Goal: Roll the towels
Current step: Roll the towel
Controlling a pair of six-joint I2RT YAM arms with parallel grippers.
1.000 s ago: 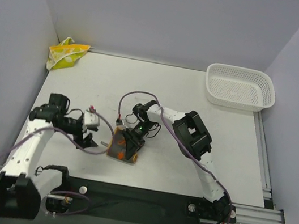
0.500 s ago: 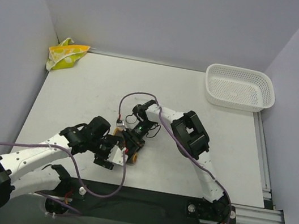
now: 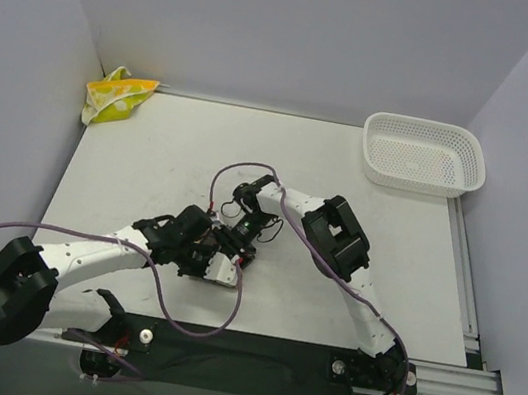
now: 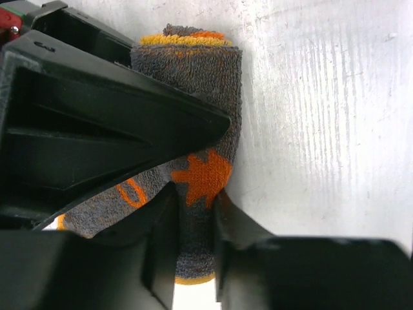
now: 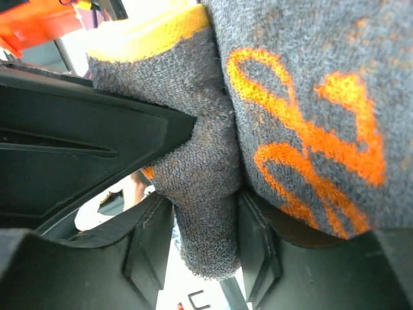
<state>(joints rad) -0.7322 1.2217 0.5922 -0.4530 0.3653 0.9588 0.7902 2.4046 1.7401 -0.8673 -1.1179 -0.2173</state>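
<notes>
Near the near edge of the tabletop, about midway along it, both your grippers meet on the orange towel, a partly rolled bundle of grey pile with orange marks. Your left gripper is clenched across the roll. Your right gripper pinches a grey fold of the same towel. At the far left corner the yellow towel lies crumpled against the wall, and a white basket stands at the far right corner.
</notes>
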